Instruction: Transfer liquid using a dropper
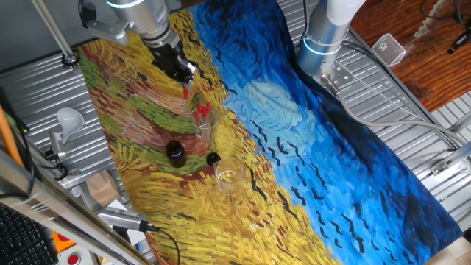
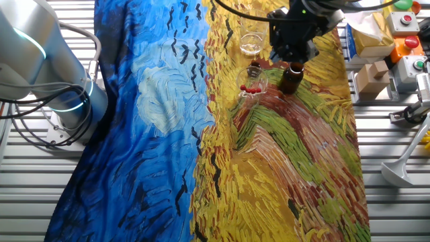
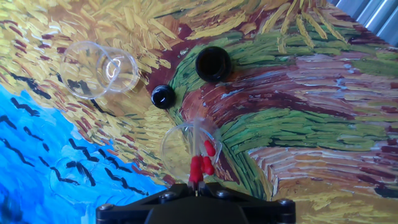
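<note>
The step in hand looks like drawing 1 dropper point(image 1: 185, 92) straight up out of the clear cup point(image 1: 203, 126) that stores the spare droppers point(image 3: 208, 157). To do it well, lift vertically until the glass tip clears the rim, so the light cup is not tipped or dragged, and keep the pinch firm but gentle on the red bulb. Then carry it toward the small dark bottle point(image 1: 175, 153), whose mouth is open; its black cap point(image 1: 213, 157) lies just beside it on the painted tabletop point(image 1: 316, 169).

In the fixed view from the upper left, the tool point(image 1: 185, 79) hangs above the cup with its fingers pressed together on a red bulb, the dropper hanging below it. In the hand view the bulb shows at the lower centre, right at the tool's black edge, with the spares below. A 2nd, empty cup point(image 1: 229, 177) stands near the bottle, toward the lower centre.
</note>
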